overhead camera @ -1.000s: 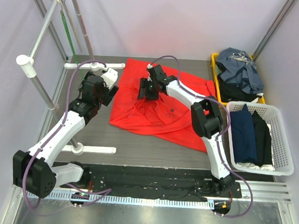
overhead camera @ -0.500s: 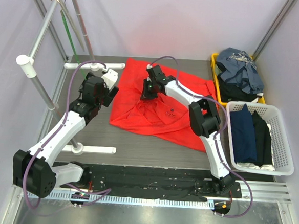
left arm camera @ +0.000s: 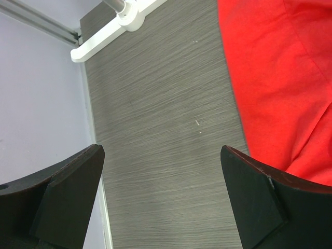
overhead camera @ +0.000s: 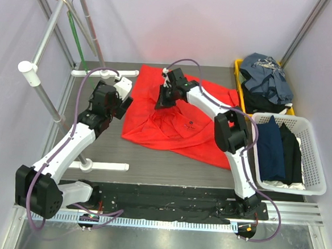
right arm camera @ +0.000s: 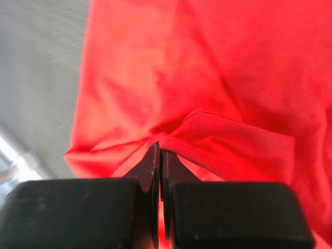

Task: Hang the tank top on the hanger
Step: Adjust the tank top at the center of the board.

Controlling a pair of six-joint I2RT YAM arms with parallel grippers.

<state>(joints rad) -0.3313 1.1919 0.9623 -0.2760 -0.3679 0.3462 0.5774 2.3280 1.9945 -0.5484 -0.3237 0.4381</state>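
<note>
The red tank top (overhead camera: 180, 122) lies crumpled on the dark table. My right gripper (overhead camera: 163, 100) is over its upper middle, shut on a raised hem fold. In the right wrist view the gripper (right arm camera: 160, 151) pinches that stitched edge of the tank top (right arm camera: 233, 78). My left gripper (overhead camera: 119, 105) hovers just left of the garment, open. Its fingers (left arm camera: 67, 192) stand wide over bare table, with the tank top (left arm camera: 280, 78) to the right. The green hanger (overhead camera: 75, 38) hangs on the rack at the far left.
A metal clothes rack (overhead camera: 46, 42) stands along the left side on white feet (overhead camera: 104, 73) (left arm camera: 119, 26). At the right are a yellow bin (overhead camera: 238, 64) of blue-grey clothes and a white basket (overhead camera: 289, 189) of dark folded clothes.
My right gripper has closed on a fold of the tank top and lifted it slightly. The left arm has hardly moved.
</note>
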